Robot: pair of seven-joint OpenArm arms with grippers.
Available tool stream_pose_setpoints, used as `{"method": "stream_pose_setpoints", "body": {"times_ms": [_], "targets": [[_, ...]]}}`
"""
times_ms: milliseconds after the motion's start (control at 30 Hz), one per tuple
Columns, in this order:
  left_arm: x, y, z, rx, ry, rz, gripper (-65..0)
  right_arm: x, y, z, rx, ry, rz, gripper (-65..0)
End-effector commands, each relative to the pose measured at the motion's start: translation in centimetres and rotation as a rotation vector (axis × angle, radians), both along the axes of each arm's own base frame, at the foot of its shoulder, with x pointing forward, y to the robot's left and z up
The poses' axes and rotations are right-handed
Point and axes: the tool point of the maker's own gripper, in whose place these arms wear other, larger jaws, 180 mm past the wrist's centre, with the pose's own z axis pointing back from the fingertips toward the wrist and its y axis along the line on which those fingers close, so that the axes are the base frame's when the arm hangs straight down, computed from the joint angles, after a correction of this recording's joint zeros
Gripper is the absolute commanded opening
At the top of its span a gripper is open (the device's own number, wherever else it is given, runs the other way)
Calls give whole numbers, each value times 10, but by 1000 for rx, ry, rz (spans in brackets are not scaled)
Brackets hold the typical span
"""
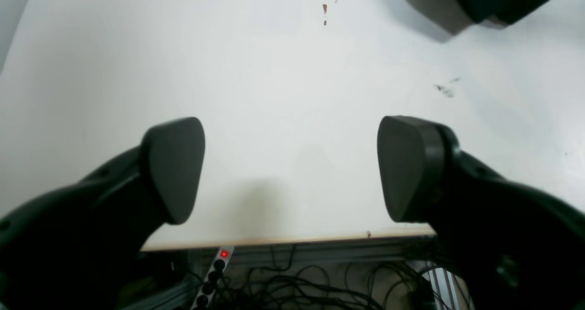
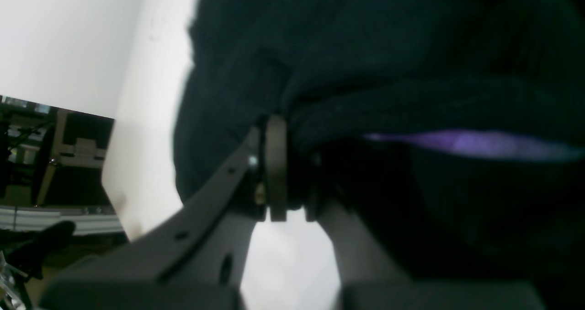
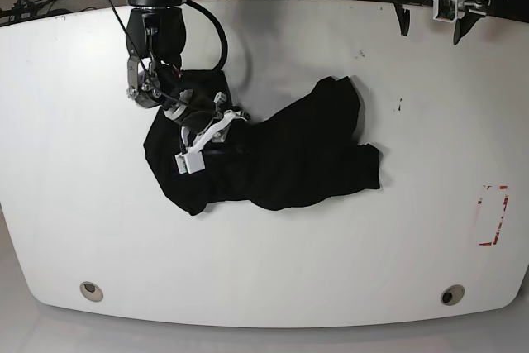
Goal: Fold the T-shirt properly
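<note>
T-shirt, soft black cloth, lies crumpled in a lumpy heap on the smooth white surface. The right gripper pinches a thick fold at the heap's nine o'clock edge, jaws closed. The left gripper hangs with jaws wide apart, holding nothing.

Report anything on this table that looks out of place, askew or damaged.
The T-shirt lies crumpled in a heap mid-table, not spread flat, with the right gripper shut on a fold of it. The white table carries small dark scuffs and a broken red rectangle marking near one edge. The left gripper hangs open, away from the cloth.
</note>
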Motion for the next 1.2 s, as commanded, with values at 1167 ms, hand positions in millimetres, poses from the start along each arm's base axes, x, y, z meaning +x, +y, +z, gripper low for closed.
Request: {"method": "stream_pose_setpoints", "body": {"times_ms": [1167], "targets": [[128, -127, 17, -70, -242, -260, -92, 102, -69, 234, -533, -722, 201, -650]]}}
